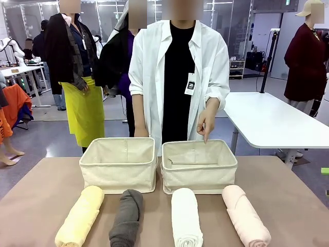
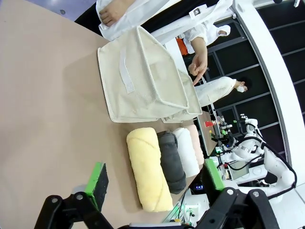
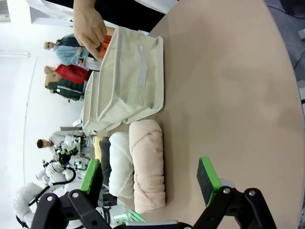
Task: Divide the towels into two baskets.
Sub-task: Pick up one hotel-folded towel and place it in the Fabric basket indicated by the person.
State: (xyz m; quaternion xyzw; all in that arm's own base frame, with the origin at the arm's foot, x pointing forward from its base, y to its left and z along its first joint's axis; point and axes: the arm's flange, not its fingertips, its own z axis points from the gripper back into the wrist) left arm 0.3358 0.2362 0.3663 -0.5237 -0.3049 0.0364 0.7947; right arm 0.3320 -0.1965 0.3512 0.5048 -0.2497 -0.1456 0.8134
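Towels (image 1: 185, 206), four rolled ones, lie side by side along the near edge of the table (image 1: 293, 206), their ends pointing toward the robot; from the robot's left to right they are the yellow towel (image 1: 80, 216), the grey towel (image 1: 126, 218), the white towel (image 1: 185, 226) and the pink towel (image 1: 245, 215); none of them touches a gripper. Just beyond them stand the baskets (image 1: 154, 170), touching or nearly touching each other; the left basket (image 1: 119, 177) sits behind the yellow and grey rolls, the right basket (image 1: 199, 180) behind the white and pink ones; no towel shows inside either. A person (image 1: 177, 67) stands at the far side of the table; one hand (image 1: 206, 123) hangs over the far rim of the right basket with the index finger pointing down into it. The left gripper (image 2: 154, 168) is over the near table edge with its fingers (image 2: 96, 181) spread wide and nothing between them; the yellow towel lies ahead of it. The right gripper (image 3: 149, 175) likewise has its fingers (image 3: 208, 177) spread wide and bare; the pink towel lies ahead of it, the white towel just beside that.
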